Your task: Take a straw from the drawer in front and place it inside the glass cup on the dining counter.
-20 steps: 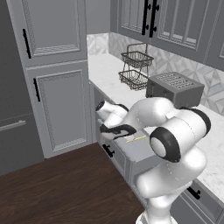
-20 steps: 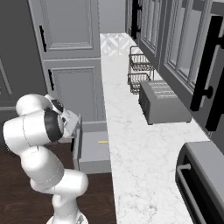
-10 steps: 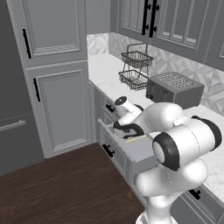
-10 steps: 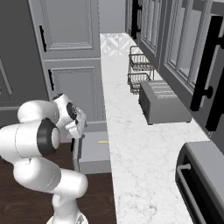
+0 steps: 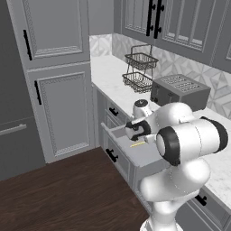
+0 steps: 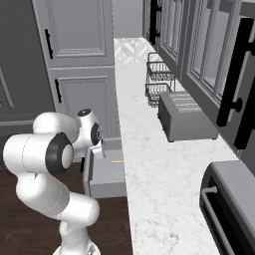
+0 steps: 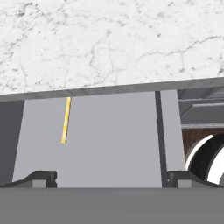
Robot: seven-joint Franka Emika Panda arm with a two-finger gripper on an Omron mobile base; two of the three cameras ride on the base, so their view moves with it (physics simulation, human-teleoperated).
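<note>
Drawer (image 5: 135,153) is pulled out from under the marble worktop (image 6: 149,164), plain grey inside, black bar handle (image 5: 111,155) on the front panel. Straw (image 7: 65,120) lies flat on the drawer floor, thin and yellow. In the hand view its far end runs up to the worktop's overhanging edge, left of centre; it also shows as a small yellow sliver in the left base view (image 5: 137,144) and near the worktop edge in the right base view (image 6: 117,161).

Gripper (image 7: 109,177) is above the open drawer, looking down into it. Its fingertips (image 7: 41,178) sit at the bottom of the hand view, spread wide, nothing between them. The straw lies above the left-hand tip in that view, apart from it, no contact. In the left base view the hand (image 5: 135,131) hangs just over the drawer with the straw right beside and below it. Right base view has the hand (image 6: 97,144) over the drawer's left part, straw further toward the worktop.

On the worktop: grey toaster (image 5: 179,92) and a two-tier black wire basket (image 5: 140,70) further back by the patterned tile wall. Right base view also shows a dark appliance with a bar handle (image 6: 226,209) at the near end of the worktop. Tall grey cabinet doors (image 5: 61,113) with black handles stand at the far end of the run, dark wood floor (image 5: 58,194) below.
</note>
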